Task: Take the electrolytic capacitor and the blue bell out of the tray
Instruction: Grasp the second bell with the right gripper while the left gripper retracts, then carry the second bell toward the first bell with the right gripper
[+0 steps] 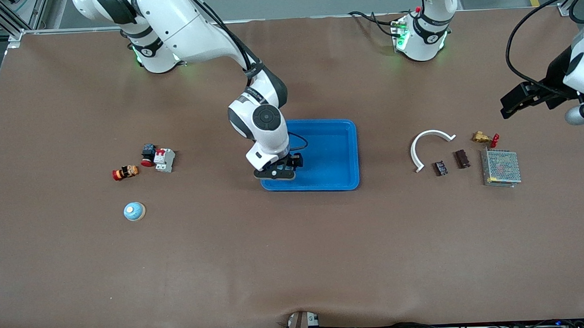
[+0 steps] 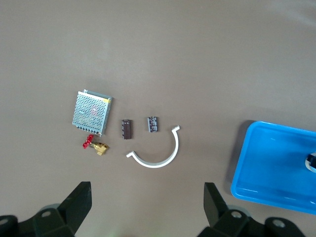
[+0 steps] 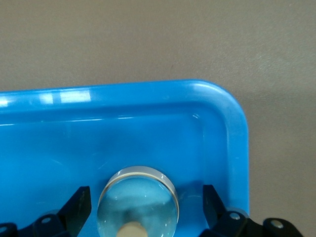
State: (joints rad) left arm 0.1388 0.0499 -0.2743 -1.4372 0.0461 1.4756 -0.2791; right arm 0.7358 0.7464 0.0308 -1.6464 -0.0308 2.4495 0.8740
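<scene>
A shiny domed bell [image 3: 140, 195] with a tan knob sits in the blue tray [image 3: 148, 89], in the corner nearest the front camera toward the right arm's end. My right gripper [image 3: 143, 207] is open, its fingers either side of the bell and apart from it. In the front view this gripper [image 1: 278, 171] hides the bell. A dark brown block [image 1: 462, 158], perhaps the capacitor, lies beside a small dark board [image 1: 441, 168]; both show in the left wrist view [image 2: 127, 129]. My left gripper [image 2: 146, 210] is open and empty, high over the left arm's end of the table [image 1: 513, 100].
A white curved piece [image 1: 430, 144], a brass valve with a red handle [image 1: 484, 138] and a metal mesh box [image 1: 501, 167] lie near the brown block. Toward the right arm's end lie a blue dome [image 1: 134, 211], an orange cylinder [image 1: 125, 172] and a white breaker [image 1: 164, 159].
</scene>
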